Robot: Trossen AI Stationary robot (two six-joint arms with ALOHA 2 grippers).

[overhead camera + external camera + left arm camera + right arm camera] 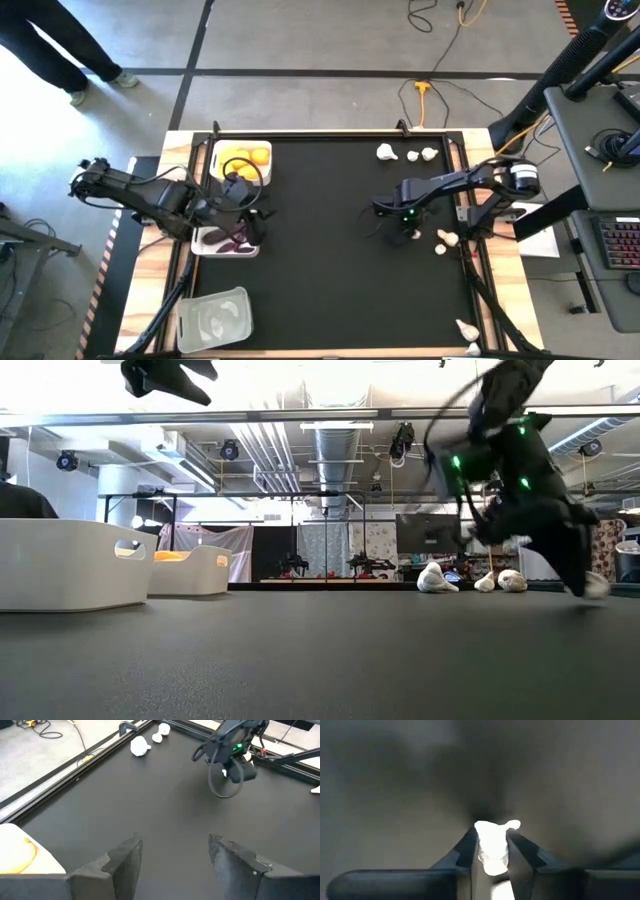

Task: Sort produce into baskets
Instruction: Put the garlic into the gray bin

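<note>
One white garlic bulb (492, 851) sits pinched between the fingers of the right tool (492, 857), low over the right side of the black surface (320, 250). The hold looks narrow, on the bulb's edge, so it may slip or twist out on lifting. The clear basket (213, 320) lies well apart at the near left corner, a long carry. The left tool (172, 862) hangs spread and empty beside the white basket of purple pieces (225, 242)
</note>
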